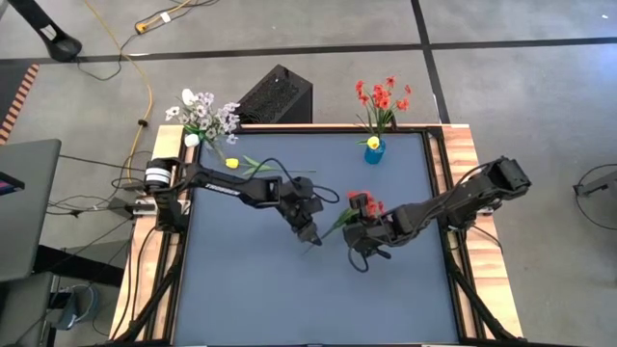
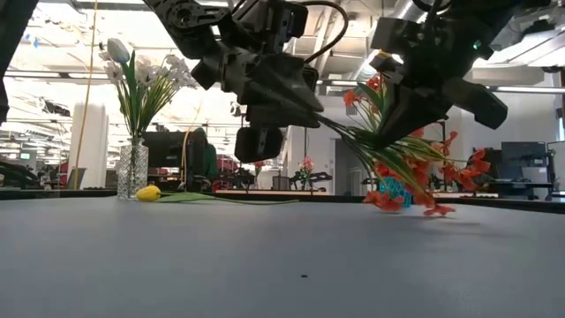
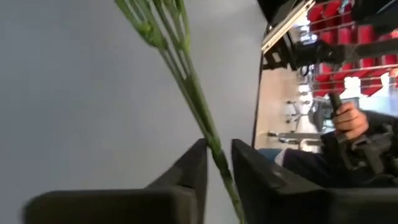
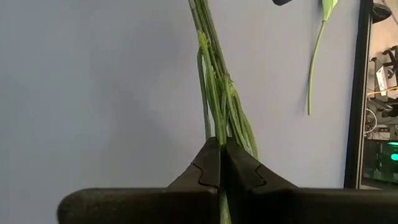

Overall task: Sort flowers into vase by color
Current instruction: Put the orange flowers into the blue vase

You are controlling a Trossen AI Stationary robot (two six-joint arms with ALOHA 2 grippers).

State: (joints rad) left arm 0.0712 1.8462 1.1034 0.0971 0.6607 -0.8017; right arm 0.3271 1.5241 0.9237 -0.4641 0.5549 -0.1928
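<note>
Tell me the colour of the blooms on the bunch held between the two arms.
Red-orange blooms, best in the low view.

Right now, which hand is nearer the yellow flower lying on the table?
Left. The left hand is mid-table, down and right of the yellow flower, which lies by the left arm's base. The right hand is farther right, shut on the red flowers.

Non-task clutter around the tabletop [image 1: 251, 289].
Black perforated box [image 1: 276, 96] behind far edge; yellow cable [image 1: 147, 92] on floor; person's hand [image 3: 349, 119] on a controller beyond.
</note>
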